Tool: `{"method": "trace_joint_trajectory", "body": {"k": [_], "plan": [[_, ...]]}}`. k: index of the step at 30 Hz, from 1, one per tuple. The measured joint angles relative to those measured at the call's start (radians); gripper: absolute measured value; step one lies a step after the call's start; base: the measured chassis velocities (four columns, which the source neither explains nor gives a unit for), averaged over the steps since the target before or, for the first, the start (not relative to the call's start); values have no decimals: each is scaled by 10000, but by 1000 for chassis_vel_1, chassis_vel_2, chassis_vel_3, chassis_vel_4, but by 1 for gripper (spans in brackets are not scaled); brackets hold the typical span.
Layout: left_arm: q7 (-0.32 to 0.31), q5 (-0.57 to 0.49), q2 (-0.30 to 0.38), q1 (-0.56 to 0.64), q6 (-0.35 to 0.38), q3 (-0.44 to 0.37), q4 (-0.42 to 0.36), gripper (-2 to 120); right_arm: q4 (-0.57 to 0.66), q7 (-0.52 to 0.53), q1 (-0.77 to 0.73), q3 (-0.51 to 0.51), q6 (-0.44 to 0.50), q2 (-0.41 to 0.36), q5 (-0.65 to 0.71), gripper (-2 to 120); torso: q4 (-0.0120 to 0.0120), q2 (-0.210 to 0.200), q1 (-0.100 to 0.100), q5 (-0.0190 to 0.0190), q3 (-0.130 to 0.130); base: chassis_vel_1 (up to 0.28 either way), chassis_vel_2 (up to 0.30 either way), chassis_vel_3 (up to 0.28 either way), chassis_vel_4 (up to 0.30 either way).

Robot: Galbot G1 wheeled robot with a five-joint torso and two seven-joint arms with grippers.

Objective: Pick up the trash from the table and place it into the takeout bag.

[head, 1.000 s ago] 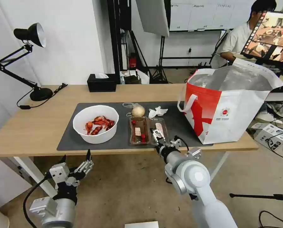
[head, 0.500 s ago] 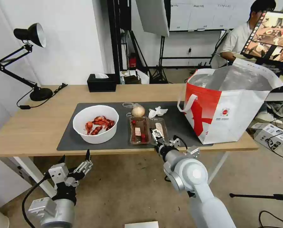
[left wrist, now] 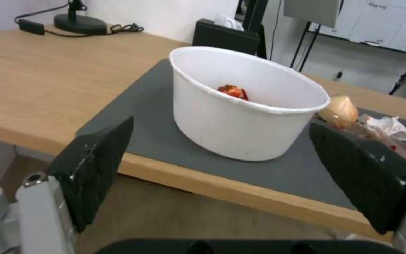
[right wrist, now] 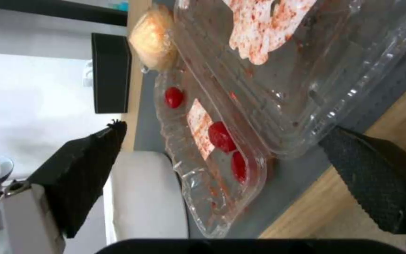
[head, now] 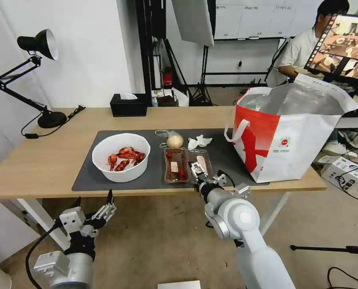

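Looks like the pick-up step for the plastic tray (head: 188, 164), sitting center frame on the grey mat (head: 86, 176) near the table (head: 34, 160) front edge. The right gripper (head: 197, 169) is right at the tray's near end, jaws spread wide on either side of it and not clamped on anything; in the right wrist view the tray (right wrist: 240, 116) fills the gap between the fingers (right wrist: 78, 176). My guess: next it needs to push the tray's open right half over to the left, folding the tray shut on the mat. Left gripper (head: 92, 200) hangs open at lower left, below the bowl (head: 120, 157).
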Motion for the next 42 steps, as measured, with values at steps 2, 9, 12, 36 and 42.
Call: {"method": "trace_joint_trajectory", "body": {"k": [2, 9, 12, 36, 42], "plan": [[0, 1, 0, 35, -5, -23, -37, 100, -38, 2, 50, 2, 17, 40, -36, 100, 0, 0, 0, 0, 0, 0, 0, 0, 0], [-2, 1, 7, 88, -11, -71, -114, 100, -122, 0, 198, -40, 35, 99, -202, 100, 0, 0, 0, 0, 0, 0, 0, 0, 0], [-2, 1, 11, 116, -14, -92, -141, 100, -138, -9, 269, -66, 31, 125, -337, 100, 0, 0, 0, 0, 0, 0, 0, 0, 0], [31, -50, 18, 255, -387, -195, -115, 100, -581, -1441, 1585, -714, -1009, -316, -985, 100, 0, 0, 0, 0, 0, 0, 0, 0, 0], [34, -76, 56, 263, -392, -254, -153, 100, -994, -1507, 2210, -1125, -1387, -316, -783, 100, 1, 0, 0, -1, 1, 0, 0, 0, 0]]}}
